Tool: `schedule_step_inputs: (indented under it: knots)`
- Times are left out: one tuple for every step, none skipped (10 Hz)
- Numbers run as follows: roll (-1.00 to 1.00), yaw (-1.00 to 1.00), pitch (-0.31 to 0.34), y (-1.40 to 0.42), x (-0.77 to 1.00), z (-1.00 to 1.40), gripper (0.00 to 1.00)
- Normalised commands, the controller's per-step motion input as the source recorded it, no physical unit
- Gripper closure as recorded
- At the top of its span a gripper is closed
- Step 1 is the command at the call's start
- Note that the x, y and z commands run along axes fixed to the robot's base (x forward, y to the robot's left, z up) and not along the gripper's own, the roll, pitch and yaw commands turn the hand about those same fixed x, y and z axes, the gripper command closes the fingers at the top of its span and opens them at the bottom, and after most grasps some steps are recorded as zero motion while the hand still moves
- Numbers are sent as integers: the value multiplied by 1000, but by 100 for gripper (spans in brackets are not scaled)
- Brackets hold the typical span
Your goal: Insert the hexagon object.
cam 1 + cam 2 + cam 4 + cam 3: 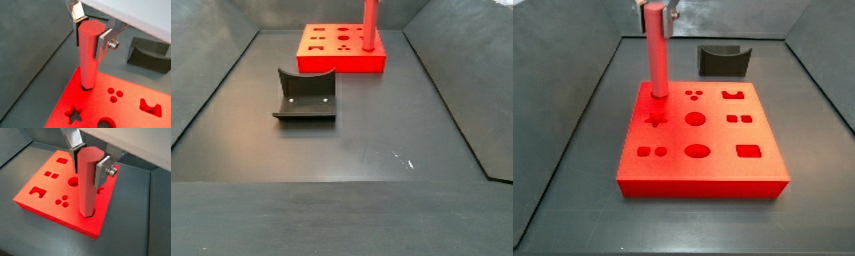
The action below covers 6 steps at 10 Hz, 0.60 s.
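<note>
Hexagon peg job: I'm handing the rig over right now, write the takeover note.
Gripper: jaws shut on the top of the long slim red hexagon peg, held upright over the block.
Large flat red block with shaped holes: on the dark floor; the peg's lower end is just over a hole at a block corner, seen in both wrist views.
Small dark grey curved holder: empty, apart from the block.
Done: peg picked up, lined up, tip not yet entered.
Left: probably press down, open jaws, withdraw.

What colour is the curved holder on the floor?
Dark grey holder, clearest in a side view; the gripper holds the hexagon object over the block.
</note>
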Motion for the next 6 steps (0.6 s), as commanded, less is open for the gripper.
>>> schedule_step_inputs:
  knots:
    - [13,-154,0,6,-29,-160,100]
    - [0,-163,0,26,-140,-171,100]
    - [0,-206,0,0,-160,-197,100]
    - [-31,-11,-50,-123,0,-169,100]
    - [-76,0,-51,-46,0,-174,100]
    - [-47,0,-20,0,217,-186,100]
